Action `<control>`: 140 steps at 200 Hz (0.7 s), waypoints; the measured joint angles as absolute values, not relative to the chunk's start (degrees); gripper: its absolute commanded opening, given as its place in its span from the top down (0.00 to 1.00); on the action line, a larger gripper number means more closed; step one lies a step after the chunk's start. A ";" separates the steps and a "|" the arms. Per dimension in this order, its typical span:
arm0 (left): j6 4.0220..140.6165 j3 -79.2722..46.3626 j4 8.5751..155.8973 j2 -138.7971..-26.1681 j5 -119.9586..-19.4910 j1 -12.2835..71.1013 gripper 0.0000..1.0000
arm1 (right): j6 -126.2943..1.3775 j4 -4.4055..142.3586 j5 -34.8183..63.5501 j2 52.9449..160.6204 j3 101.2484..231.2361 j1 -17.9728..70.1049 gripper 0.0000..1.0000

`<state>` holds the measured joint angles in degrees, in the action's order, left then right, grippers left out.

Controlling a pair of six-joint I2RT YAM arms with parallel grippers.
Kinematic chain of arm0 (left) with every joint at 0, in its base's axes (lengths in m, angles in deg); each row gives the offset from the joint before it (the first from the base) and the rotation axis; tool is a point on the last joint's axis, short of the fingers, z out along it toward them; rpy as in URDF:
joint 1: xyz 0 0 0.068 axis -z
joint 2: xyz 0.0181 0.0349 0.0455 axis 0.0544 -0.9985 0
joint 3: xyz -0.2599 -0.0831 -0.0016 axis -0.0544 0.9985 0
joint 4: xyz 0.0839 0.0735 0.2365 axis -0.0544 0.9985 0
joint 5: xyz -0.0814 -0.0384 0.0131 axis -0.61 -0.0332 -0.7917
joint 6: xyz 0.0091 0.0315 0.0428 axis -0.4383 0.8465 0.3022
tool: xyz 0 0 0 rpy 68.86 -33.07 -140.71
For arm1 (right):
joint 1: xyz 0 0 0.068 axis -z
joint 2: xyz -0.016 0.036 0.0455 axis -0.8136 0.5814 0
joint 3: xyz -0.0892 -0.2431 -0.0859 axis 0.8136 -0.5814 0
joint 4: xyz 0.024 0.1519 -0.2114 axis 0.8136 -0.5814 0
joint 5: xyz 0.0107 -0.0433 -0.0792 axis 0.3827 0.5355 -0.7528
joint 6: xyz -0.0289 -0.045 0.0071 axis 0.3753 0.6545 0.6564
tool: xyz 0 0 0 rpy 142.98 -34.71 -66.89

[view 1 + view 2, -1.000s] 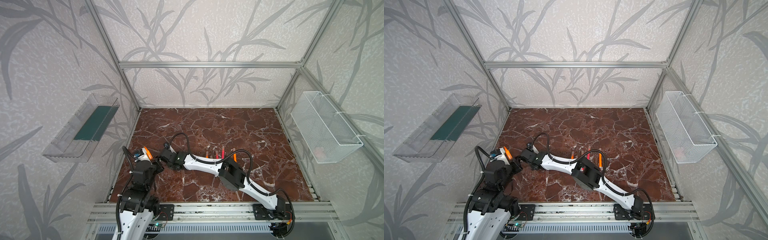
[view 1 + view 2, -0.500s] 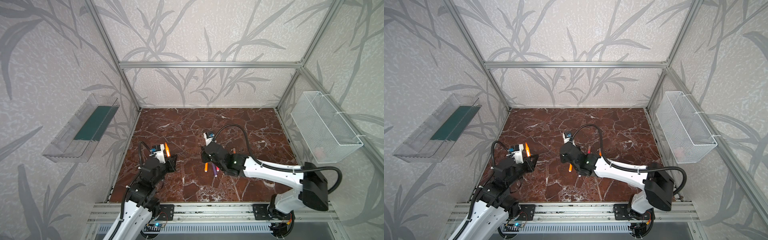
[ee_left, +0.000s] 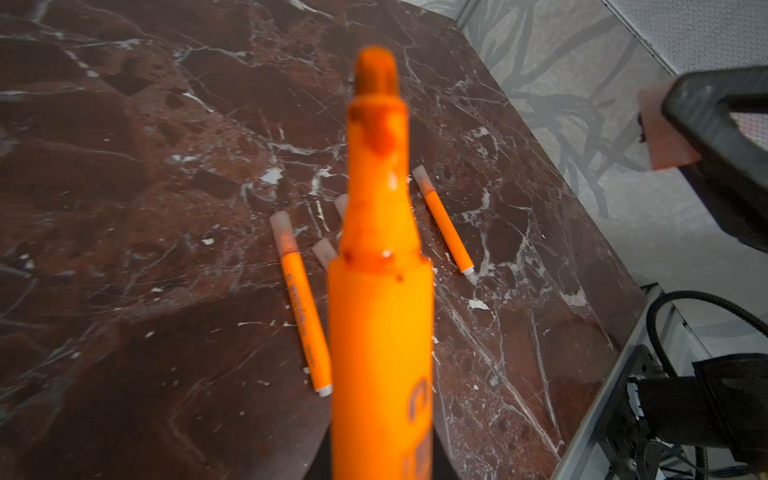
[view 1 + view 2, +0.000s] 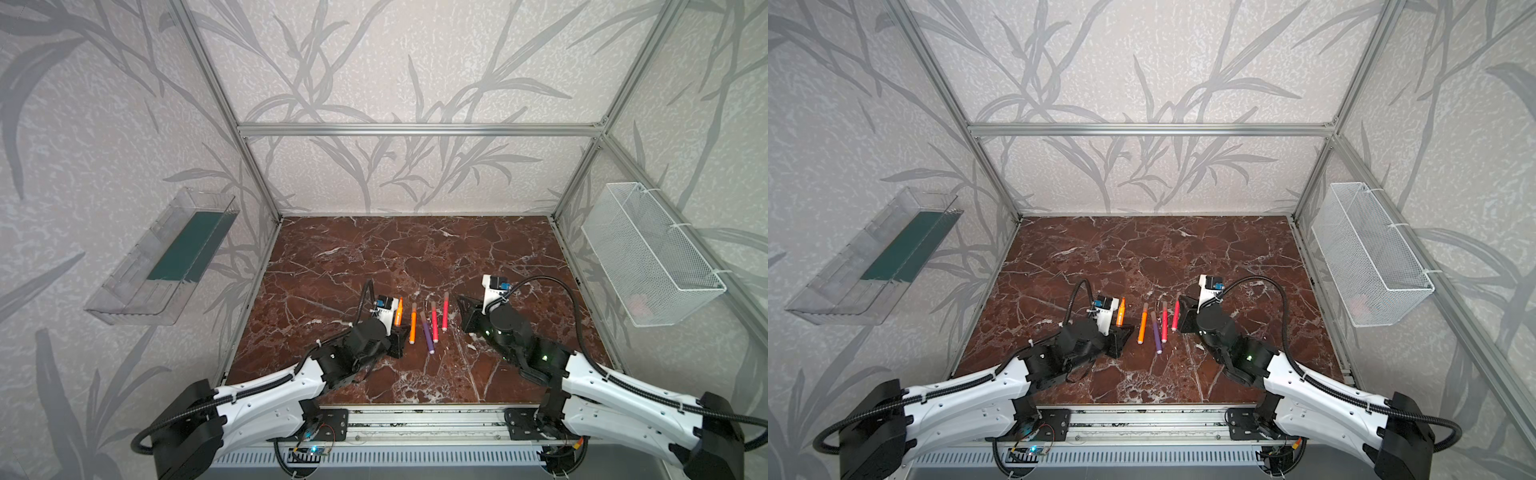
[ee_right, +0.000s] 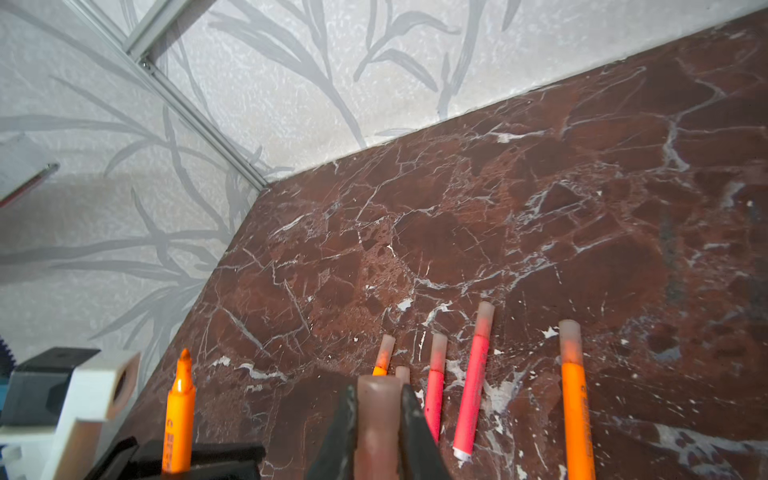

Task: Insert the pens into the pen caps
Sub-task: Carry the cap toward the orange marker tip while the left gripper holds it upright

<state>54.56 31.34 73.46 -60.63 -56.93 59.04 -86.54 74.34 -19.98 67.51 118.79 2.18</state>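
Left hand (image 4: 397, 332) clamped on orange pen (image 4: 398, 311), tip protruding; right hand (image 5: 378, 436) pinching pen cap (image 5: 376, 399) between fingertips.

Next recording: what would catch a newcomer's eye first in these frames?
The uncapped orange marker pen fills the left wrist view, clamped in the left tool with its tip bare. Opposite it, the right tool pinches a short translucent peach-pink pen cap. Between the arms in both top views, a row of capped pens, orange, purple and pink-red, lies on the dark red marble tabletop.
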 measured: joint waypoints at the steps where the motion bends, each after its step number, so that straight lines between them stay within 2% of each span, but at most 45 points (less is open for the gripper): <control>1: 54.58 31.25 73.33 -60.76 -56.91 59.17 1.00 | -86.60 74.37 -19.96 67.38 118.70 2.22 0.92; 69: 58.62 27.21 64.19 -67.06 -55.36 68.85 1.00 | -91.59 83.96 -15.46 58.51 112.56 2.66 0.92; 140: 60.48 25.92 61.00 -69.59 -55.69 70.32 1.00 | -94.67 92.01 -7.35 63.56 112.34 2.66 0.95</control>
